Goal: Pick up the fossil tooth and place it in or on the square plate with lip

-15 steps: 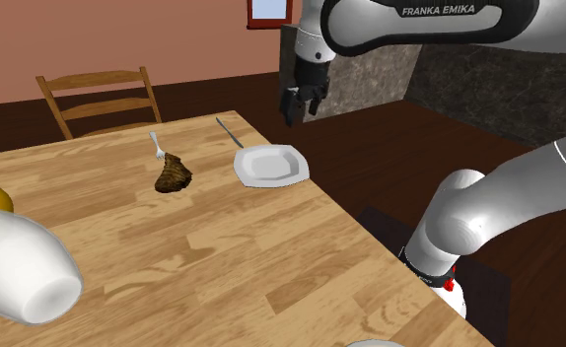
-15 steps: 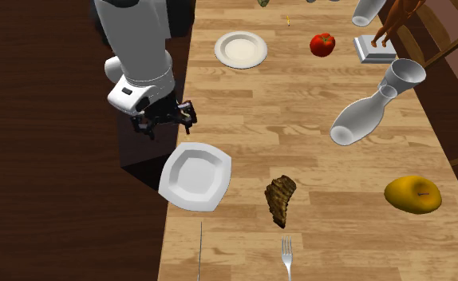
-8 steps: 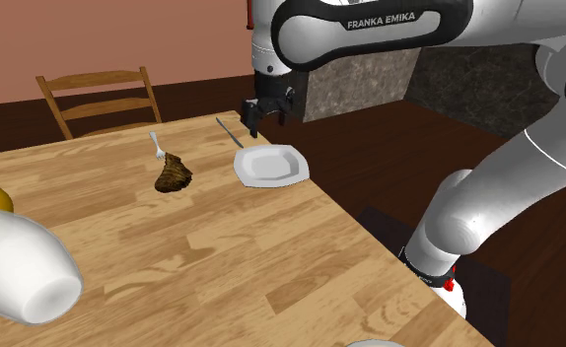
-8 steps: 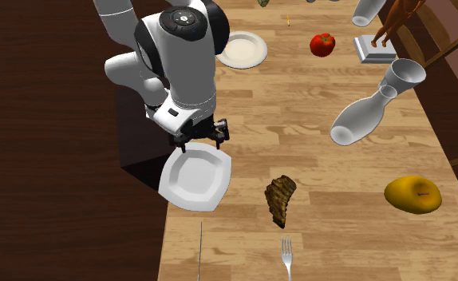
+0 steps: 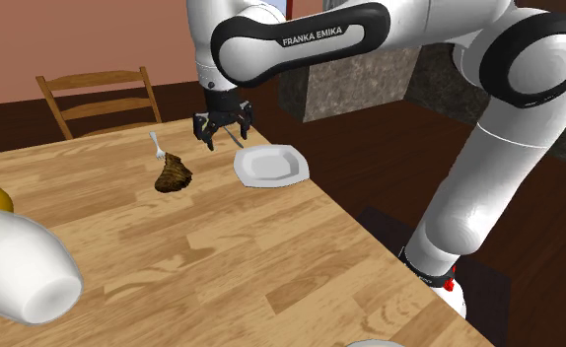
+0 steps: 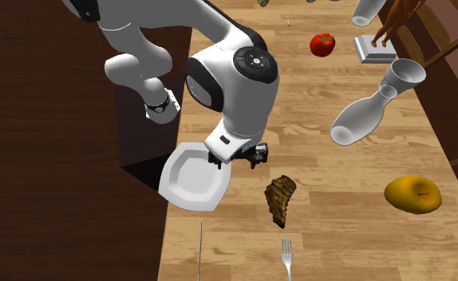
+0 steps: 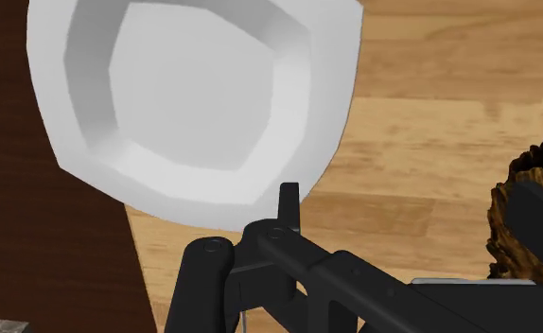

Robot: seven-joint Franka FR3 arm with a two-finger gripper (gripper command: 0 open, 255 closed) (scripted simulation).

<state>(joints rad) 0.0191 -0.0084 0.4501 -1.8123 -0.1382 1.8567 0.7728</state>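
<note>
The fossil tooth (image 5: 174, 173) is a brown ridged lump lying on the wooden table (image 5: 222, 246); it also appears as the fossil tooth (image 6: 281, 199) in the second exterior view. The square plate with lip (image 5: 268, 165) is white and sits at the table's edge, with a corner overhanging in the second exterior view, plate (image 6: 192, 177). My gripper (image 5: 221, 132) hovers open above the table, between tooth and plate, holding nothing. In the second exterior view the gripper (image 6: 237, 157) hangs over the plate's inner edge. The wrist view has the plate (image 7: 203, 95) ahead and the tooth (image 7: 520, 184) beside one finger (image 7: 542, 216).
A fork (image 5: 156, 145) lies just beyond the tooth, and a thin knife (image 6: 200, 251) lies past the plate. A yellow fruit (image 6: 412, 193), a toppled glass vase (image 6: 377, 100) and a tomato (image 6: 322, 43) occupy the table's far side. A wooden chair (image 5: 99, 99) stands behind.
The arm has swung from off the table's edge across the plate toward the tooth, leftward in the shoulder view. The fingers stayed apart. Tooth and plate have not moved.
</note>
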